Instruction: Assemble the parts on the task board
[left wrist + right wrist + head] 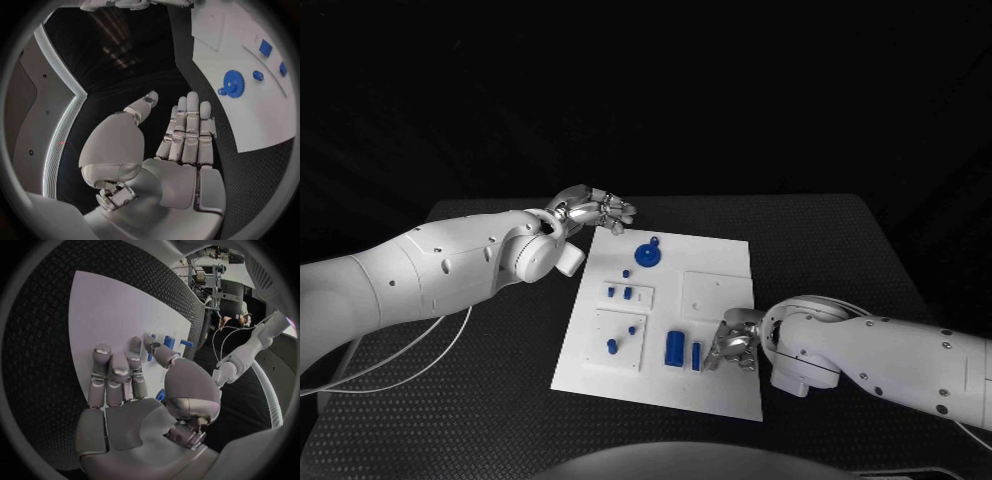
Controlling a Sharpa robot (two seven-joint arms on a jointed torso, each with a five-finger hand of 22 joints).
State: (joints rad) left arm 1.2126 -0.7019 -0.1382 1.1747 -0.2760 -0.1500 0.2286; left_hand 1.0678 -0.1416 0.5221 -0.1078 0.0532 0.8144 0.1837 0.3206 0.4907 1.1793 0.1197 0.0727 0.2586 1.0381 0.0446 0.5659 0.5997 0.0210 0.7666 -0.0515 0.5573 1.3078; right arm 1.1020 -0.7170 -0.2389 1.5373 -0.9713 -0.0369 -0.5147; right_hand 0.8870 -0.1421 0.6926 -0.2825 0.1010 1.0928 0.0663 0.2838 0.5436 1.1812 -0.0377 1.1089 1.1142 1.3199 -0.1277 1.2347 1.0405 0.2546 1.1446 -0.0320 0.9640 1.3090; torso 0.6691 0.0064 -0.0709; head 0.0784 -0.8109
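Lying flat mid-table, the white task board (718, 268) is a smooth rectangular plate on a black table (848, 240) w/ a fine dotted, grippy texture. On the board: a blue gear (648, 252) near the far edge w/ a small blue peg (626, 272) just beside it; two small blue blocks (619, 293) sit in a shallow raised square on the board's left side; nearer the robot, another raised square carries two small rounded blue pieces (620, 338). Near the front edge stand a blue cylinder (675, 346) and a thinner blue pin (697, 356), just beside the right hand (734, 342). Right hand rests over the board's front-right part, fingers curled and close together, thumb bent toward the blue pieces; can't tell from either view whether it pinches one. Right wrist view shows some of the same blue pieces as the head view, just past the thumb tip, plus a bit of blue by the thumb base. Left hand (593, 210) hovers off the board's far-left corner, over bare table, holding nothing; left wrist view shows its fingers (187, 125) straight and side by side, thumb apart, w/ the toothed gear and a knob-like peg on the board nearby. Hands are silvery metal; arms glossy white.
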